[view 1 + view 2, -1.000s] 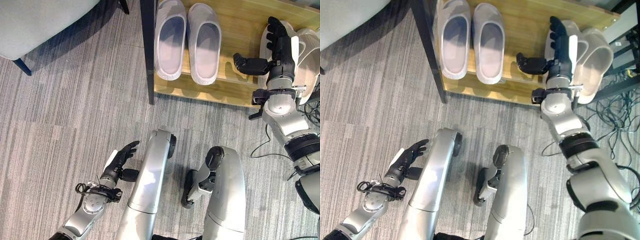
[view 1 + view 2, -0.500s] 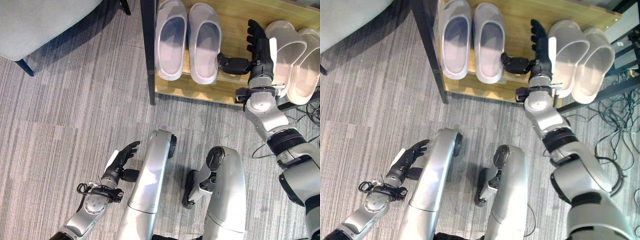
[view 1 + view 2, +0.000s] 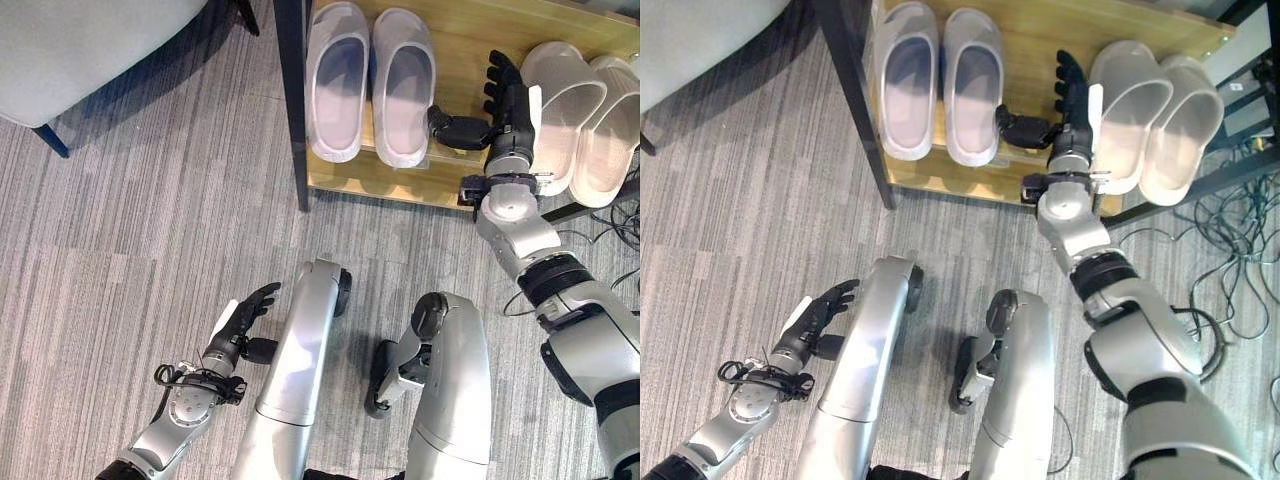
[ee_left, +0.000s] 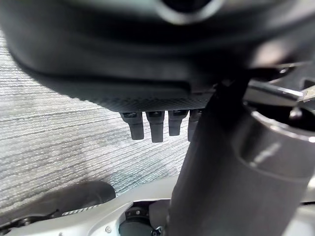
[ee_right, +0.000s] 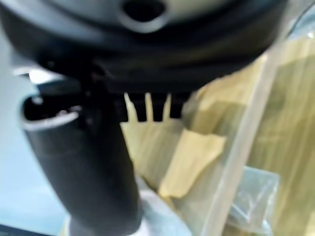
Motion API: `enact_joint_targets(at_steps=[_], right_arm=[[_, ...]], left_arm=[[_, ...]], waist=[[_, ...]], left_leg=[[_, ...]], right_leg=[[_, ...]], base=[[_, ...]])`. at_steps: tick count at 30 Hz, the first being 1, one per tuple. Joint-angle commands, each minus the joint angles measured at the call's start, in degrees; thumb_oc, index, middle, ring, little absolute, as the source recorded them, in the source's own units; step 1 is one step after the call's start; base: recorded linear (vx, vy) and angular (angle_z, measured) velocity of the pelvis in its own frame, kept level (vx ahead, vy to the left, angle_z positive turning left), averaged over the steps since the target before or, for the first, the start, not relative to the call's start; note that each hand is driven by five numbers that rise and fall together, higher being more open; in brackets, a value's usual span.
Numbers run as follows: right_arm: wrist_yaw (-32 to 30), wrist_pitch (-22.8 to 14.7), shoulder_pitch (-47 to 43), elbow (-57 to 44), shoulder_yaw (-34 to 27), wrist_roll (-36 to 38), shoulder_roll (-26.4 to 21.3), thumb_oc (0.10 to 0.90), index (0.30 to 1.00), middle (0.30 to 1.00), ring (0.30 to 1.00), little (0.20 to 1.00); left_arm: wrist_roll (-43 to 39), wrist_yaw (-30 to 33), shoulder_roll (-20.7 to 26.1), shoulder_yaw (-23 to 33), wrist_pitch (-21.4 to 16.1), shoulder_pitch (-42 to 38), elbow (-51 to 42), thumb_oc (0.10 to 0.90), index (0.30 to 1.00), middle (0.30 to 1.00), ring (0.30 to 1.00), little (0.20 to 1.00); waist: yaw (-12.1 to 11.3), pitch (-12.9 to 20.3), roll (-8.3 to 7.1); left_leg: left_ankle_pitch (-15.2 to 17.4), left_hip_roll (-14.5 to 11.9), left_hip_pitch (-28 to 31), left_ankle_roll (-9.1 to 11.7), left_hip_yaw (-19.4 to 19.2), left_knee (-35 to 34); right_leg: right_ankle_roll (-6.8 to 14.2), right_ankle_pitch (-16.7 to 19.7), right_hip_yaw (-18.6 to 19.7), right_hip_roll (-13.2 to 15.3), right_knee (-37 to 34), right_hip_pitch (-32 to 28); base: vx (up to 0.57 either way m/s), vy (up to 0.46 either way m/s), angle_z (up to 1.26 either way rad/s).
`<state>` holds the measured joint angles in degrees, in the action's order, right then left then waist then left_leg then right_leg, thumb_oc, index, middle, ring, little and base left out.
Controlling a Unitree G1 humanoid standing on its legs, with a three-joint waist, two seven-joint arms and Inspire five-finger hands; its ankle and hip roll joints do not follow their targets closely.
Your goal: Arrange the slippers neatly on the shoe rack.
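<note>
Left eye view, right hand (image 3: 508, 100) outspread beside slippers (image 3: 565, 110)

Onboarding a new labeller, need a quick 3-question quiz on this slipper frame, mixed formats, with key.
1. True or false: the right robot hand is curled round a slipper.
2. Multiple choice: where is the right robot hand on the rack? A) left of both pairs B) between the lilac pair and the beige pair C) right of both pairs
3. Fill in: the left robot hand hangs open, low over the ____.

Key
1. False: its fingers are straight, the thumb points toward the lilac pair, and it holds nothing.
2. B
3. floor
</note>
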<state>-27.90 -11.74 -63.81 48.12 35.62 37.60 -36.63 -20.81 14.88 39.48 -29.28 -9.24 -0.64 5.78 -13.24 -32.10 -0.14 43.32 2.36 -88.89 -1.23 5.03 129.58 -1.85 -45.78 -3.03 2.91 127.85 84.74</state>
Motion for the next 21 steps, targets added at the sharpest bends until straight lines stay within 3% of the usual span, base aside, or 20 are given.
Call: enact_joint_targets(at_steps=[1, 13, 21], right_arm=[[-0.88, -4.80, -7.86, -0.27, 0.37, 1.56, -0.40, 0.800, 0.900, 0.900, 0.900, 0.900], [-0.98, -5.98, -7.90, -2.22, 0.47, 3.31, 3.07, 0.800, 0.900, 0.900, 0.900, 0.900], [-2.85, -6.72, -7.30, -3.60, -0.85, 3.13, 8.40, 0.800, 0.900, 0.900, 0.900, 0.900]], left_arm=[[0.49, 4.34, -3.58, -4.06, -4.75, -5.71, -5.25, 0.800, 0.900, 0.900, 0.900, 0.900], [0.99, 5.23, -3.90, -5.09, -4.77, -7.07, -6.20, 0.800, 0.900, 0.900, 0.900, 0.900], [1.13, 6.59, -4.90, -5.63, -4.78, -8.84, -5.95, 0.800, 0.900, 0.900, 0.900, 0.900]], waist=[[-2.01, 2.31, 2.07], [-2.28, 2.31, 2.39], [-2.51, 2.31, 2.44]], left_leg=[[2.63, 3.88, -1.06, 1.64, 2.10, -4.49], [2.46, 4.09, -1.06, 1.87, 2.35, -4.74], [2.47, 4.12, -1.06, 1.87, 2.58, -4.22]], right_leg=[[-7.39, 6.01, 0.19, 1.86, -0.78, 3.22], [-7.62, 6.18, -0.35, 2.05, -1.18, 2.83], [-7.78, 6.23, -0.88, 1.97, -1.05, 3.04]], base=[[0.00, 0.000, 0.00], [0.00, 0.000, 0.00], [0.00, 0.000, 0.00]])
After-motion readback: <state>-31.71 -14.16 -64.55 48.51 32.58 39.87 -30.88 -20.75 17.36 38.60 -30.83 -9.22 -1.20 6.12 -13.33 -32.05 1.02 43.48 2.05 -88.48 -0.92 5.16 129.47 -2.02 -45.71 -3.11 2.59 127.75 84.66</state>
